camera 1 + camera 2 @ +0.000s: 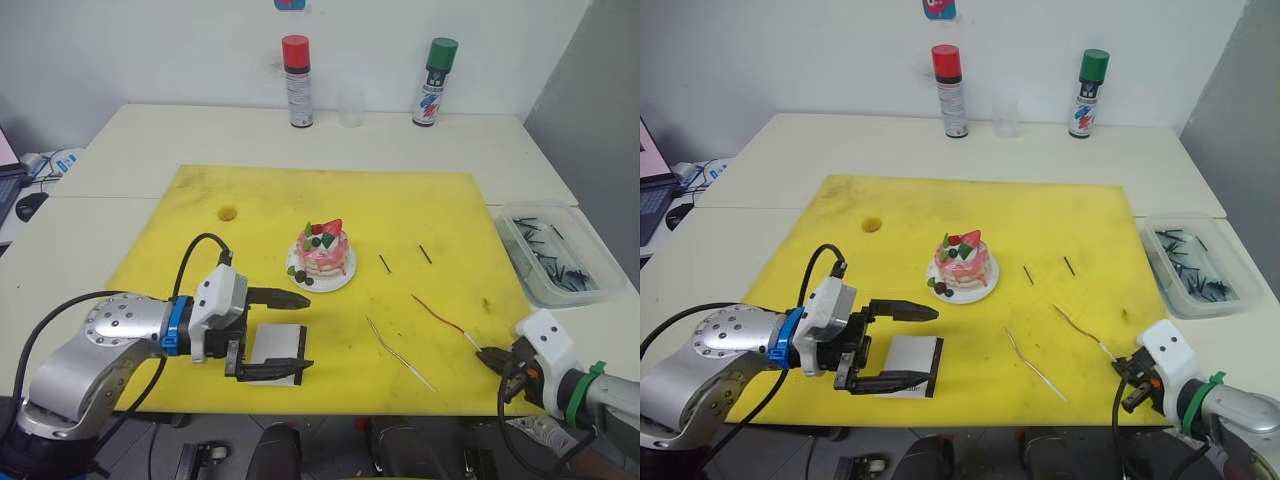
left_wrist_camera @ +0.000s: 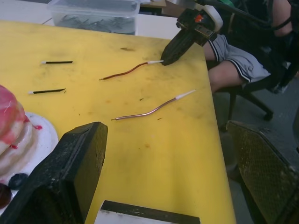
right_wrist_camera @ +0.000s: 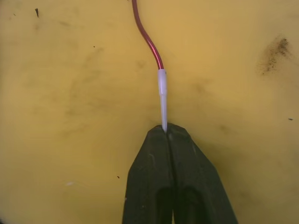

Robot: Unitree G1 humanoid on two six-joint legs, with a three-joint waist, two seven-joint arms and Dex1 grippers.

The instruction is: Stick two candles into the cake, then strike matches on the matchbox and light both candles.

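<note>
While the yellow mat (image 1: 400, 200) carries the cake (image 1: 322, 252) at its centre, the left gripper (image 1: 288, 333) hangs spread wide over the matchbox (image 1: 276, 346). Up close, the right wrist view shows the right gripper (image 3: 167, 129) pinched tight on the pale tip of the reddish candle (image 3: 148, 42); the golden candle (image 1: 397, 350) lies just beside it, with two matches (image 1: 384, 263) near the cake.

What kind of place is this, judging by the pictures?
Probably a lab or office test space, not a kitchen: pushed-together pale tables carry a yellow mat, two spray cans stand by the wall, and a laptop sits at the edge.
</note>
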